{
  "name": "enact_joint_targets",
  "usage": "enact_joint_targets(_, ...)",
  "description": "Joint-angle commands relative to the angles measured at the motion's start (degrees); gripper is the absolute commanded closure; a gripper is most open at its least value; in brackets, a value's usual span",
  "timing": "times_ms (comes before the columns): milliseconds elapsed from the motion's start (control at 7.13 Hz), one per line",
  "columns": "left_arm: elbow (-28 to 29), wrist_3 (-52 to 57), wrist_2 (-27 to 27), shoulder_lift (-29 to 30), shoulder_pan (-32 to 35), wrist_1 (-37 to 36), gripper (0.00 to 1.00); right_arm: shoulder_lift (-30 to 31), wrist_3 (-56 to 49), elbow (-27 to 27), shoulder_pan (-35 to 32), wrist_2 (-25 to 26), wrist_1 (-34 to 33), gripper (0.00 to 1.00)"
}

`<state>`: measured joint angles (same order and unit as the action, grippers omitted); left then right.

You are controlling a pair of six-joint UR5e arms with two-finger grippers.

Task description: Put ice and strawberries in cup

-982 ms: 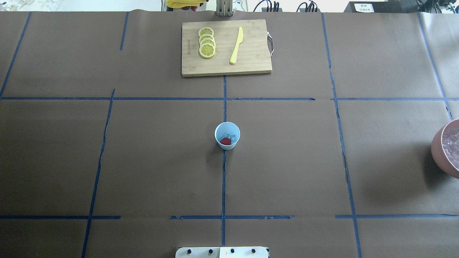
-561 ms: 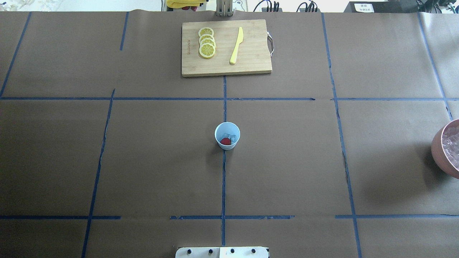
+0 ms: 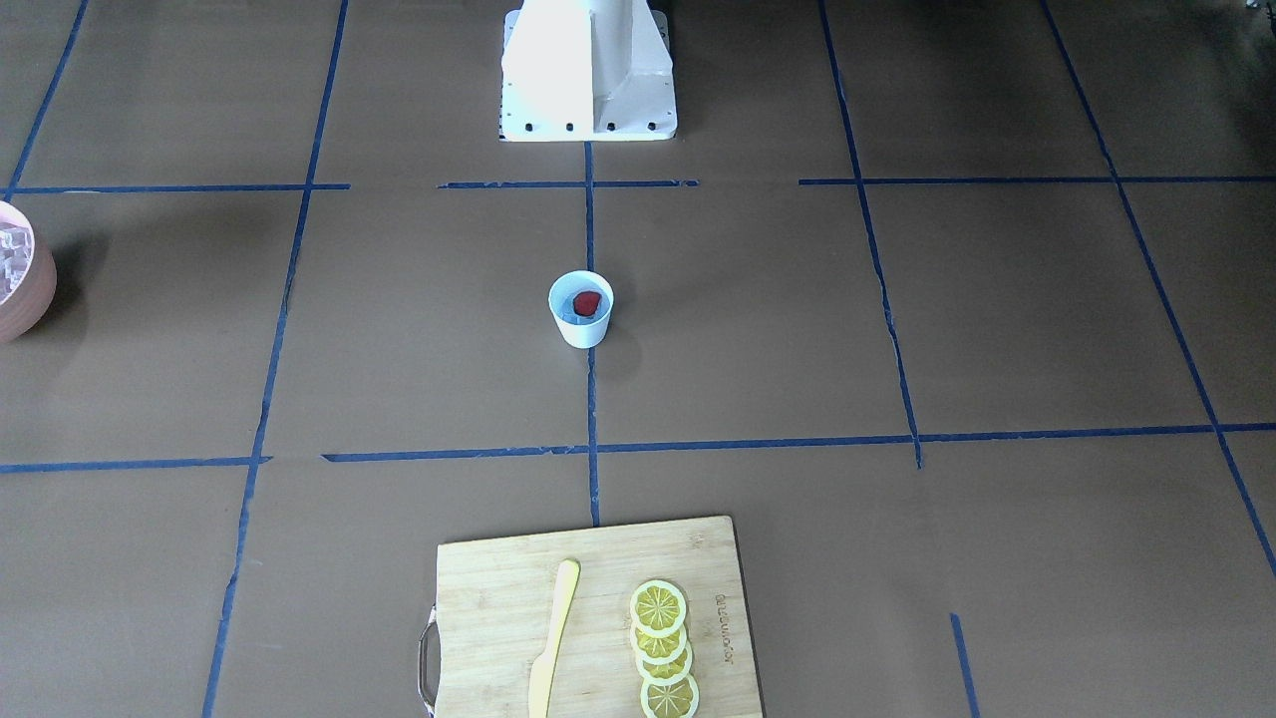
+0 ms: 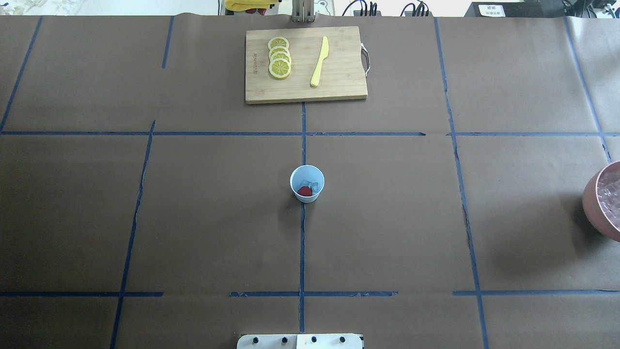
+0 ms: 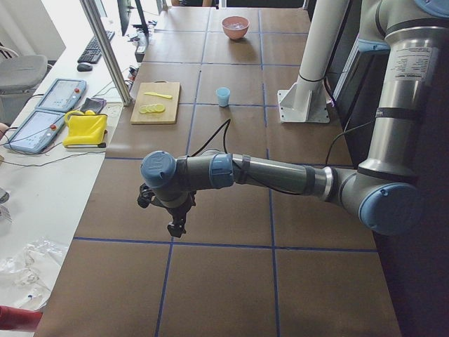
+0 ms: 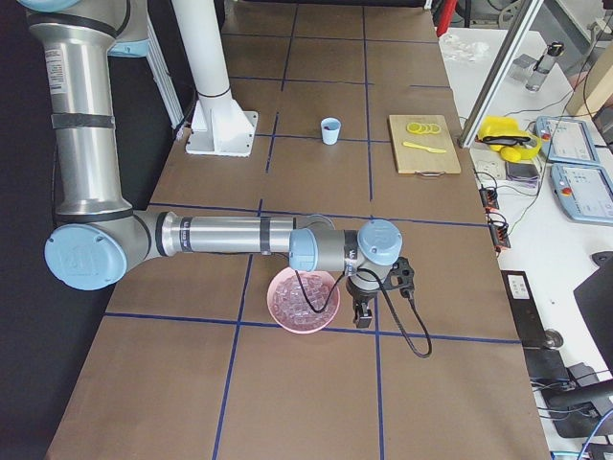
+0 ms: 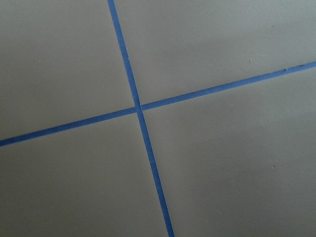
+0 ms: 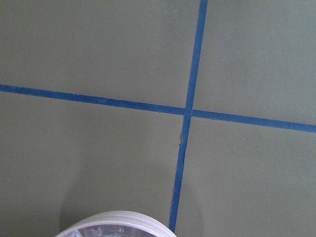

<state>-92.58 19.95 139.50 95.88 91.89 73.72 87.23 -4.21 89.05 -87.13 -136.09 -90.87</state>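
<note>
The white cup (image 4: 296, 176) with a pale blue inside stands upright at the table's centre on a blue tape line. The red strawberry (image 4: 304, 191) and clear ice (image 4: 315, 185) lie inside it; the front-facing view shows the same cup (image 3: 581, 327) and strawberry (image 3: 586, 302). Neither gripper is near it. In the exterior left view my left gripper (image 5: 176, 228) hangs over bare table at the near end. The exterior right view has my right gripper (image 6: 362, 314) beside the bowl. I cannot tell whether either one is open or shut.
A pinkish-brown bowl (image 4: 593, 198) of ice cubes sits at the table's right edge. A wooden cutting board (image 4: 341, 77) at the far middle carries lemon slices (image 4: 279, 58) and a yellow knife (image 4: 319, 61). The white robot base (image 3: 588, 70) stands at the near edge.
</note>
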Motion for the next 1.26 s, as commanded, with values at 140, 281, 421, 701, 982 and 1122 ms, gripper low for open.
enact_joint_targets(140, -1.98, -5.7, -7.87, -1.92, -0.04, -0.51, 0.0, 0.48, -0.62, -0.01, 0.29, 0.12, 0.34, 0.0)
enact_joint_targets(281, -1.73, -5.62, -8.45, -2.19, -0.13, 0.02, 0.0, 0.31, -2.01, -0.01, 0.29, 0.12, 0.43, 0.0)
enact_joint_targets(421, -1.38, -5.71, -8.45, -2.19, -0.22, 0.02, 0.0, 0.48, -2.12, 0.07, 0.2, 0.12, 0.69, 0.0)
enact_joint_targets(701, -1.73, -5.8, -8.28, -4.29, -0.31, 0.02, 0.0, 0.57, -1.77, -0.01, 0.29, 0.21, 0.78, 0.0)
enact_joint_targets(982, -2.08, -6.06, -8.37, -4.92, -0.31, 1.94, 0.0, 0.57, -1.33, -0.01, 0.29, 0.03, 0.78, 0.0)
enact_joint_targets(1122, -1.99, -6.15, -7.32, -5.18, -0.31, 3.0, 0.0, 0.48, -1.33, -0.01, 0.29, 0.03, 0.78, 0.0)
